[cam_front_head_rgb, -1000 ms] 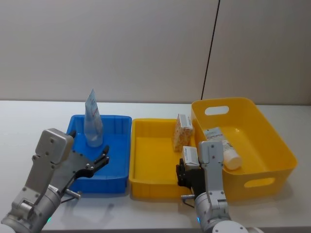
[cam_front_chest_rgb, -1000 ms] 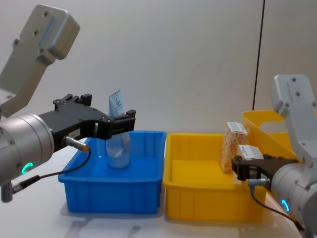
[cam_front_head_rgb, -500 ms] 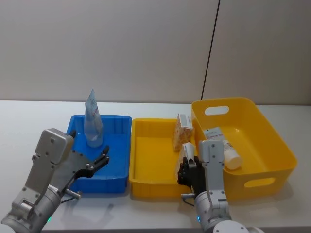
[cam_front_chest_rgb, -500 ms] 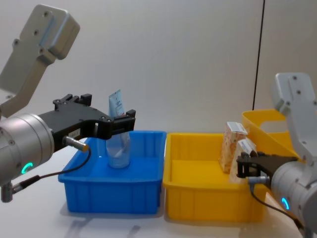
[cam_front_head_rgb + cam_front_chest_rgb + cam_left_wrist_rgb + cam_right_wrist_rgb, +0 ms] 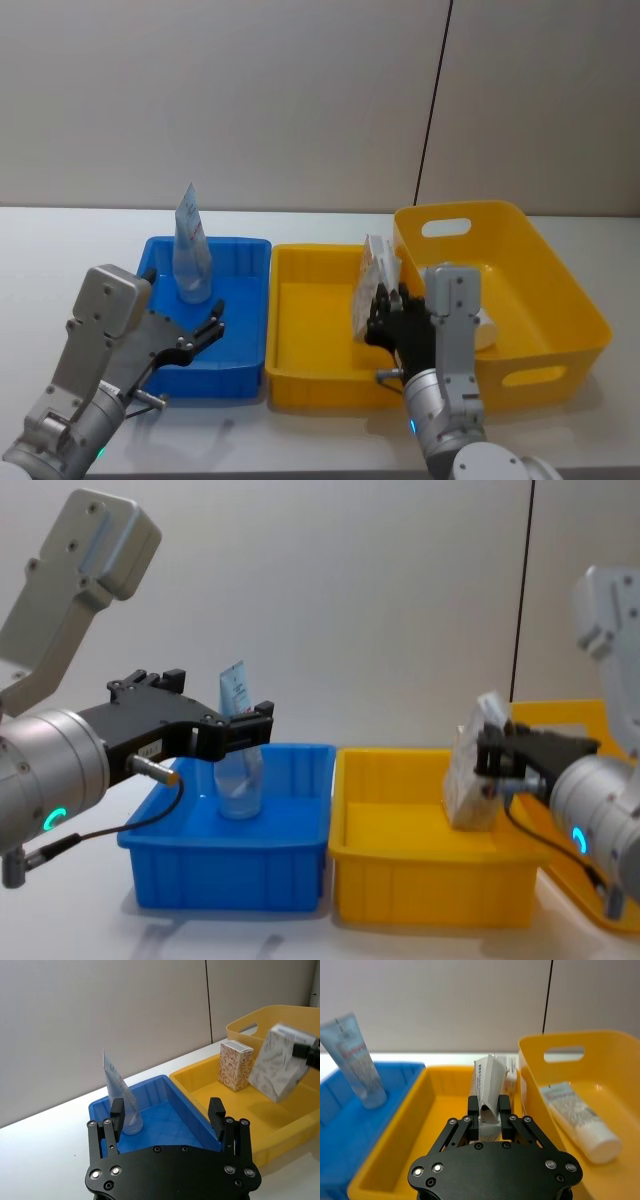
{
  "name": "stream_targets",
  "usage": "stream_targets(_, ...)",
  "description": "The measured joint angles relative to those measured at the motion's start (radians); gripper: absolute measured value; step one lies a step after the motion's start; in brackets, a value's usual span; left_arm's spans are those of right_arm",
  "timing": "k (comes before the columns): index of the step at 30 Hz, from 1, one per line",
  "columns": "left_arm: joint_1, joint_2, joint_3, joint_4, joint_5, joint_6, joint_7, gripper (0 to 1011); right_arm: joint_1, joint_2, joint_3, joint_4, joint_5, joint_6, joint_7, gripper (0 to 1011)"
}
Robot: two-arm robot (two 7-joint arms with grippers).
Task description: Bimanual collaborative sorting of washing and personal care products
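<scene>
Lifting and tilting since a second ago, our right end effector [image 5: 385,305] has its fingers closed on a speckled carton [image 5: 368,292] above the shallow yellow bin [image 5: 300,375], beside the standing carton [image 5: 236,1066]; the lift has only just begun. Our left end effector [image 5: 205,328] hangs open beside the blue bin [image 5: 232,380], where the tube [image 5: 190,258] stands.

Head above, chest low, 2 wrists

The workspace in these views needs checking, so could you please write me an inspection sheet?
Surface: white table, three bins side by side.
Job's things: tube upright in blue bin; carton standing in shallow yellow bin; tilted carton in the air; tube lying in deep yellow bin.
Clutter: nothing seen.
Grippers: left claw open before blue bin; right claw shut on tilted carton.
Cables: black cable under left arm.
Surroundings: plain wall.
</scene>
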Motion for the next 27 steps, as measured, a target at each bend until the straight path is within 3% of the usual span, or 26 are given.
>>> stream_targets(15,0.000,0.000,0.000,0.000,0.000,0.000,0.000,1001,0.035,-0.015,0.047,-0.064,0.068,-0.134,0.062,211)
stream_targets(27,0.000,0.000,0.000,0.000,0.000,0.000,0.000,1001,0.078,-0.017,0.135,-0.138,0.121,-0.206,0.075,210)
